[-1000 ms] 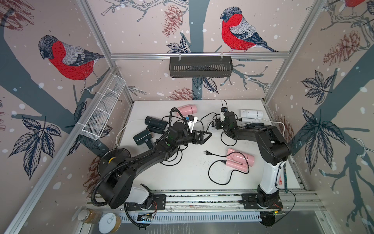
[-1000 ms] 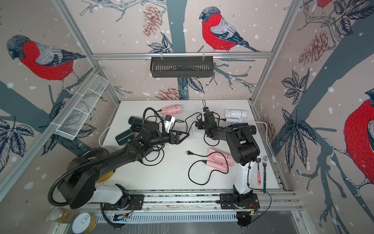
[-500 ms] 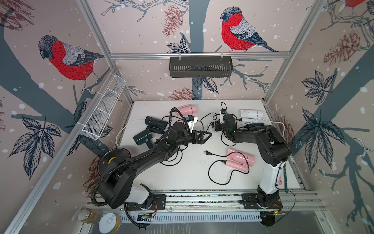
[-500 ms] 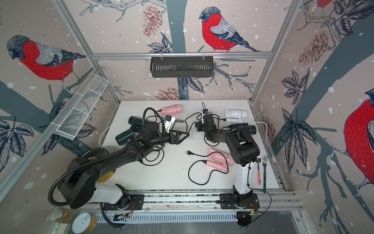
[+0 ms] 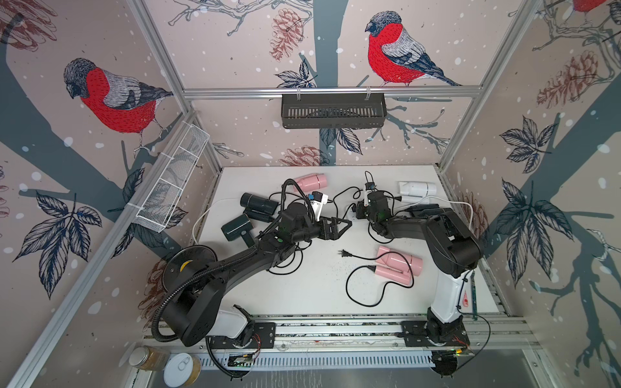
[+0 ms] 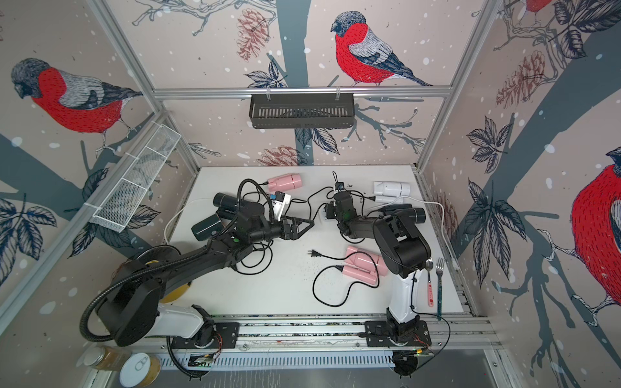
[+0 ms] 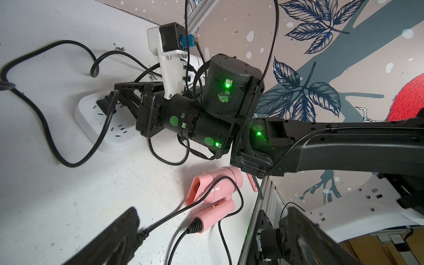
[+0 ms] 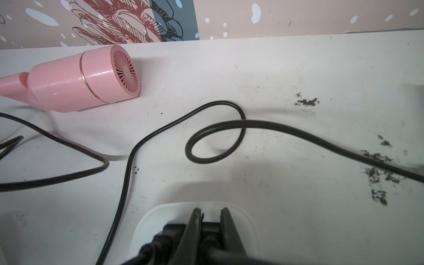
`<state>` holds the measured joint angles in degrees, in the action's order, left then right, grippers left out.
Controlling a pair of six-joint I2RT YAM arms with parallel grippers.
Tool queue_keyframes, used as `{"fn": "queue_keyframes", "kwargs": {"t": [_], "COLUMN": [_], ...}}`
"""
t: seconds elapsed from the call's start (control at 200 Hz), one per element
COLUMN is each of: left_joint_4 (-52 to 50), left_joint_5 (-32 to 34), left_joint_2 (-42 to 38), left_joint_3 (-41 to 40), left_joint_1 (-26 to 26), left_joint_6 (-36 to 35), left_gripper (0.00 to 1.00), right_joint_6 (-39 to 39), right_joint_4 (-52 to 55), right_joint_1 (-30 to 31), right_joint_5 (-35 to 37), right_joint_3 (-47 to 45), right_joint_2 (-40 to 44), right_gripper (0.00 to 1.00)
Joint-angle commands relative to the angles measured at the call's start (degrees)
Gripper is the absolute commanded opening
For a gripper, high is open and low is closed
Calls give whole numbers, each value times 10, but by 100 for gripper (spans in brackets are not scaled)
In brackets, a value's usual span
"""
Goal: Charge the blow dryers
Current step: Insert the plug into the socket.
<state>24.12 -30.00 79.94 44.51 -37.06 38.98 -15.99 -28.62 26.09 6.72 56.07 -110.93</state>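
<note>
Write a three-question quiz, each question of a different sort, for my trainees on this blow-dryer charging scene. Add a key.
1. True or false: the left hand is shut.
2. What is the right hand closed on? A: a black plug at the white power strip. B: a mug. C: a sponge.
3. How many pink blow dryers lie on the table?

Key
1. False: it is wide open and holds nothing.
2. A.
3. Two.
</note>
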Motion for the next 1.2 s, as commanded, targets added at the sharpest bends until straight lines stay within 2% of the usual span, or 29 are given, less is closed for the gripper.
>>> {"fn": "queue_keyframes", "kwargs": {"t": [0.0, 0.285, 0.42, 0.665, 0.891, 1.196], "left_joint_4": [30, 28, 31, 24, 23, 28], "left_joint_5": [-10, -10, -10, -8, -8, -8], "left_joint_2": [-5, -6, -4, -8, -8, -8], "left_joint_3": [-3, -4, -3, 0, 0, -4], "left_joint_1": [-1, -2, -3, -5, -4, -4], "left_joint_6": [0, 0, 1, -3, -4, -3], "left_gripper": [100, 100, 100, 100, 100, 100], "right_joint_6": [22, 27, 28, 7, -20, -25], "right_joint_4": [41, 40, 34, 32, 37, 74], "right_joint_1": [11, 15, 9, -6, -34, -60], "right_joint_5": [56, 52, 8, -40, -133, -206], "right_joint_3": [-1, -11, -15, -18, -16, 2], "right_joint_2": [-10, 3, 11, 27, 46, 59], "right_gripper": [8, 10, 13, 25, 36, 39]}}
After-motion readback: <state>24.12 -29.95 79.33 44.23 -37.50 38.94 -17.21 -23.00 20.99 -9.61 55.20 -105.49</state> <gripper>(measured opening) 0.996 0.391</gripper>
